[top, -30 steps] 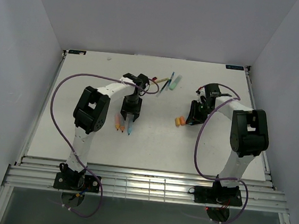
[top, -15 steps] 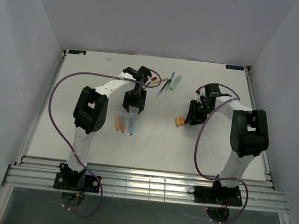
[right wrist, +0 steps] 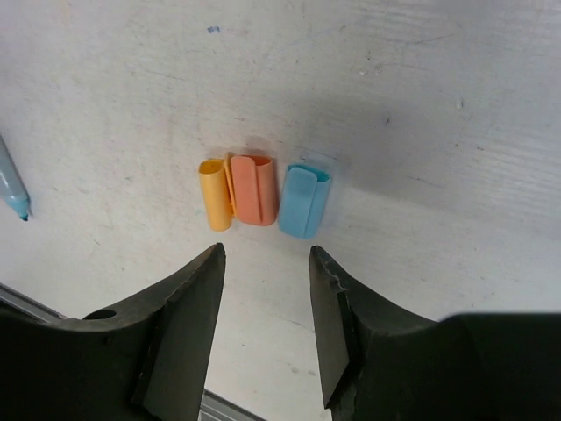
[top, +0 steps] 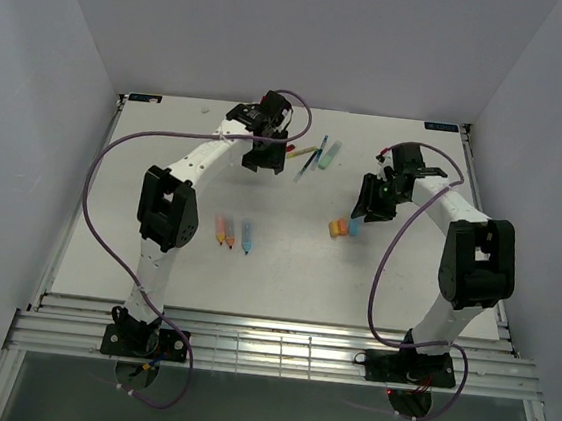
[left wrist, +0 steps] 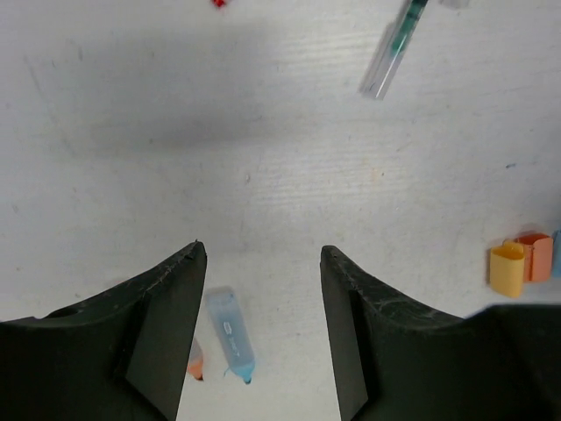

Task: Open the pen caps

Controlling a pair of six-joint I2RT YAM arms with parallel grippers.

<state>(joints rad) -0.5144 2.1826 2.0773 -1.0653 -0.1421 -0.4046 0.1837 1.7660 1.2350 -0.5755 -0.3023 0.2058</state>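
Observation:
Three loose pen caps lie side by side on the table: a yellow-orange cap, an orange cap and a blue cap; they also show in the top view. My right gripper is open and empty just near of them. Three uncapped barrels lie left of centre, two orange and one blue. My left gripper is open and empty, high over the table beyond them; the blue barrel lies below its jaws.
At the far middle lie thin stick pens and a pale green pen. One thin pen and a bit of red show in the left wrist view. Purple cables loop from both arms. White walls close in the table.
My left gripper has risen off the blue barrel and moved far toward the back pens. My right gripper has drawn back, and the blue cap now lies uncovered beside the orange caps.

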